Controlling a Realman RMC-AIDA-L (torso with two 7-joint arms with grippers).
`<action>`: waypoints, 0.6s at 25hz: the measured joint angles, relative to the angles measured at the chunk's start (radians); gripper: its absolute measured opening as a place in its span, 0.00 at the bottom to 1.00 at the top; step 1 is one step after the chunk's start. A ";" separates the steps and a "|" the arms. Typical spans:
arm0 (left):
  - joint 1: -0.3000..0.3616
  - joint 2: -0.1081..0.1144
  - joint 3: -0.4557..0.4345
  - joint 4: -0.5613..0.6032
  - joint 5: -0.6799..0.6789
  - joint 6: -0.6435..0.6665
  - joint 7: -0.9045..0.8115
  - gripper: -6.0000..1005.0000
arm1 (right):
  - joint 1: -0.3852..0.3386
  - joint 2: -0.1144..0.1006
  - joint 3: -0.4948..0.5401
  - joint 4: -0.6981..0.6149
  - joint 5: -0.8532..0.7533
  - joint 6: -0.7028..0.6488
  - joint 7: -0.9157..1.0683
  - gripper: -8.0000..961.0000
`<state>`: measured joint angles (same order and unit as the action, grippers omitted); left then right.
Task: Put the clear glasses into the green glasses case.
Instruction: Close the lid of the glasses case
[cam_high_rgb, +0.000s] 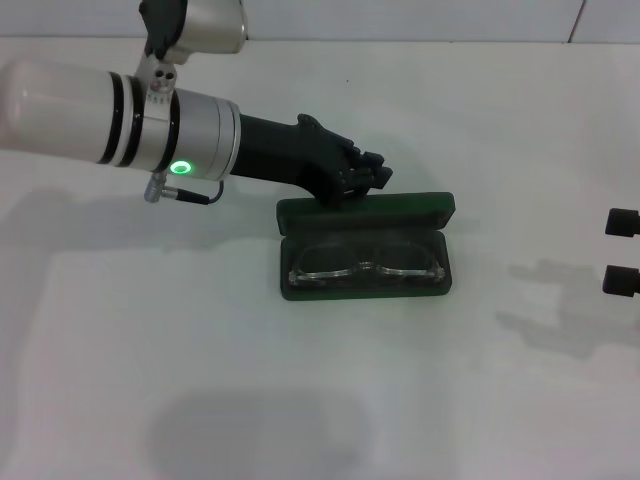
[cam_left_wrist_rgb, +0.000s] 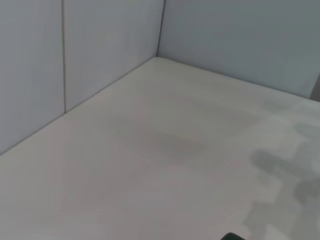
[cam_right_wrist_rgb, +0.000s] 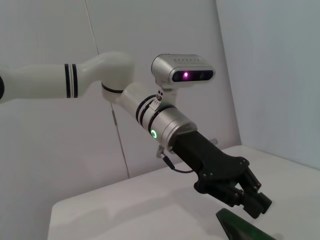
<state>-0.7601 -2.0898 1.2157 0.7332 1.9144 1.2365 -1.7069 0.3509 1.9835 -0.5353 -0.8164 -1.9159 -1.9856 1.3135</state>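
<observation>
**Head view: glasses seated in open case, left gripper at lid**

Head view shows the green glasses case (cam_high_rgb: 366, 250) lying open on the white table (cam_high_rgb: 200, 350), its lid raised at the far side. The clear glasses (cam_high_rgb: 366, 262) lie inside the case's lower half, lenses side by side. The left gripper (cam_high_rgb: 372, 178) sits just above the lid's far edge, fingers drawn close together and holding nothing. The right gripper (cam_high_rgb: 622, 250) is parked well to the right of the case, fingers spread apart.
</observation>
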 joint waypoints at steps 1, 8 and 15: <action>0.000 -0.001 0.000 -0.006 0.000 -0.005 0.003 0.16 | 0.000 0.001 0.000 0.001 0.000 0.002 0.000 0.67; 0.000 -0.003 0.001 -0.055 -0.048 -0.041 0.023 0.16 | -0.007 0.005 0.004 0.003 0.000 0.008 -0.005 0.67; 0.003 -0.003 0.001 -0.067 -0.053 -0.036 0.031 0.15 | -0.003 0.004 0.003 0.024 0.000 0.009 -0.014 0.67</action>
<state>-0.7571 -2.0923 1.2166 0.6660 1.8617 1.2001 -1.6760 0.3476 1.9877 -0.5324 -0.7921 -1.9157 -1.9770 1.2997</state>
